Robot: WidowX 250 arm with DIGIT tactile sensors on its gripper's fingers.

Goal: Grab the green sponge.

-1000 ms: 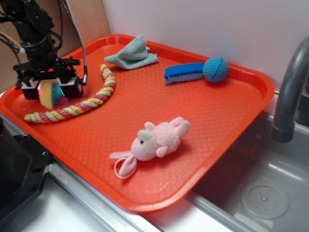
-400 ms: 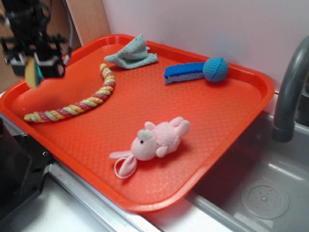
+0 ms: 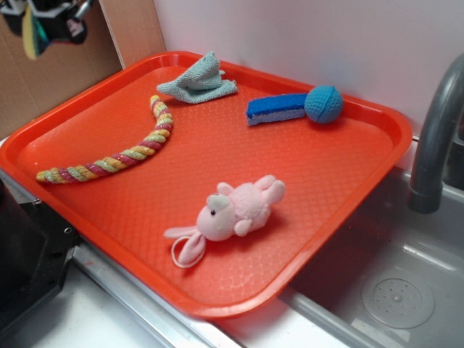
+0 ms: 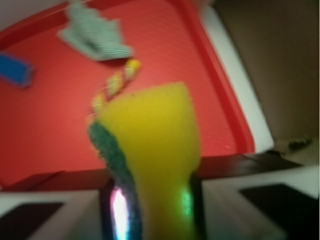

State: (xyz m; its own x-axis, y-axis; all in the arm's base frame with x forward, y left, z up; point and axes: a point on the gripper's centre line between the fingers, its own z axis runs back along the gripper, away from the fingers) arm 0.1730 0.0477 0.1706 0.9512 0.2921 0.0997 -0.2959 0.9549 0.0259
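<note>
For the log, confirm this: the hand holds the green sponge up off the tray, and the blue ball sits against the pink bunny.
Wrong on the ball. In the exterior view the ball sits against the blue sponge, far from the bunny. The hand does hold the green sponge above the tray.

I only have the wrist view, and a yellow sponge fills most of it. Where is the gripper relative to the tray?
Observer: In the exterior view the gripper hangs at the top left corner, high above the orange tray, jaws shut on the green sponge.
Operator: What lies on the tray beyond my frame?
Observer: A pink plush bunny near the front edge.
Operator: Anything beside the blue sponge?
Observer: A blue knitted ball touches the right end of the blue sponge.
</note>
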